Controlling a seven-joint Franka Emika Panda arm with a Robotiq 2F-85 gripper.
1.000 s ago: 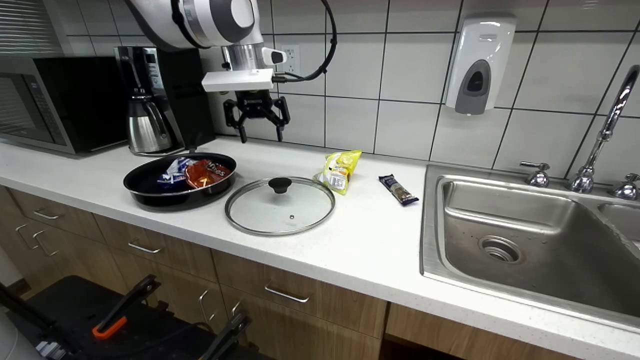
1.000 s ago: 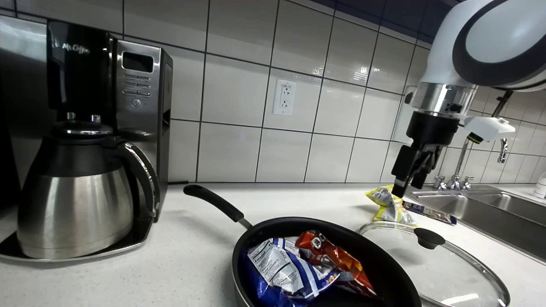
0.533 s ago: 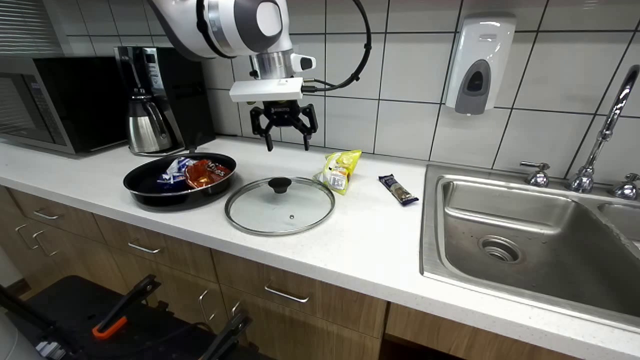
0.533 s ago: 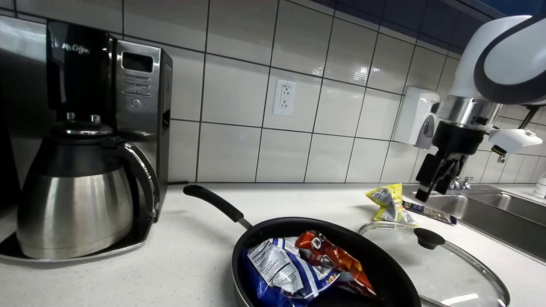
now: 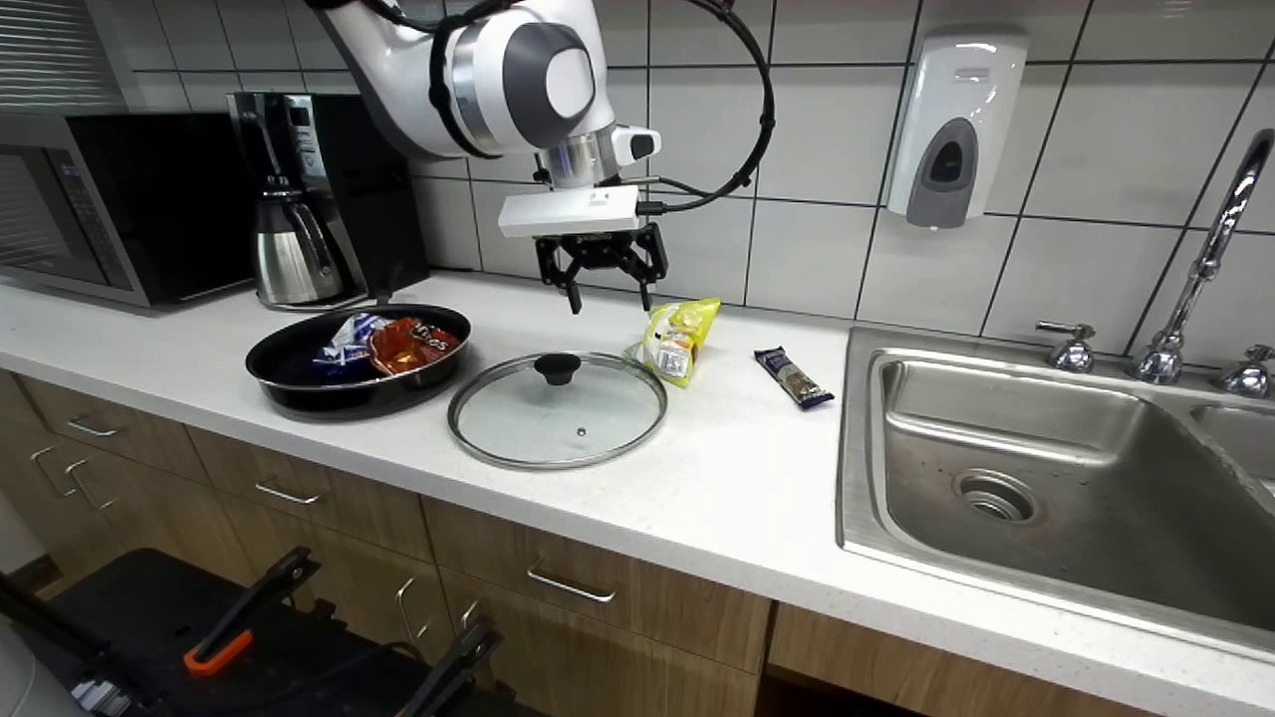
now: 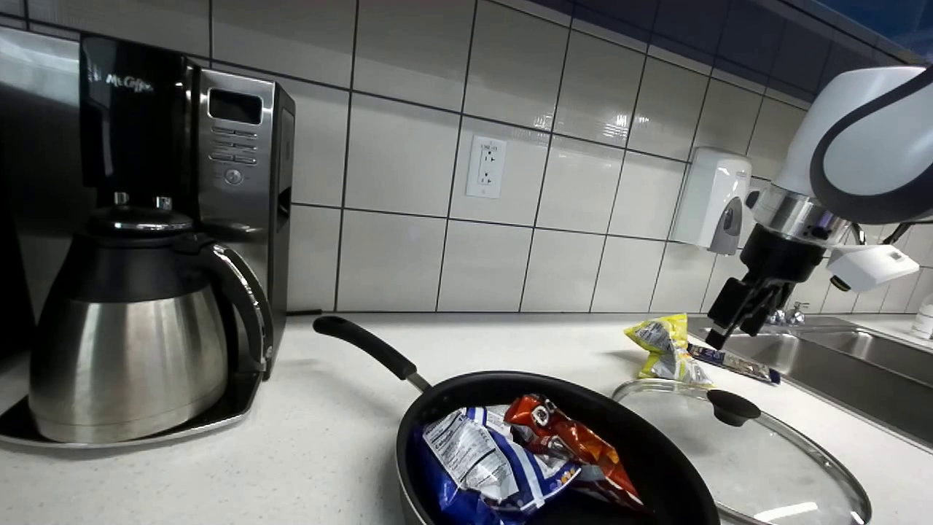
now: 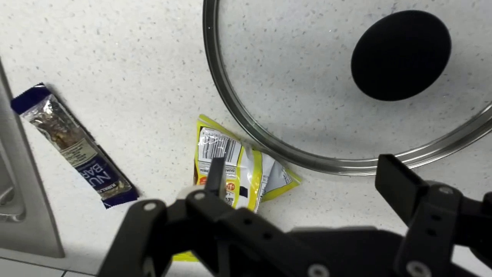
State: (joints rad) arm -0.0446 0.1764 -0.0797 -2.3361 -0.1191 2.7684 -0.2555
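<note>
White kitchen tabletop (image 5: 717, 478); nearest, the pincer (image 5: 611, 308) hangs wide and empty above it; below, off to one side of its gap, lies the yellow snack bag (image 7: 238, 159), right beside the glass lid (image 5: 560, 418), perhaps touching; a firm grip likely needs centring over the bag, clear of the lid; farther off, the nut bar (image 7: 75, 148).

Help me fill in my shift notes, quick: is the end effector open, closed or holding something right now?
End effector: open, holding nothing.
</note>
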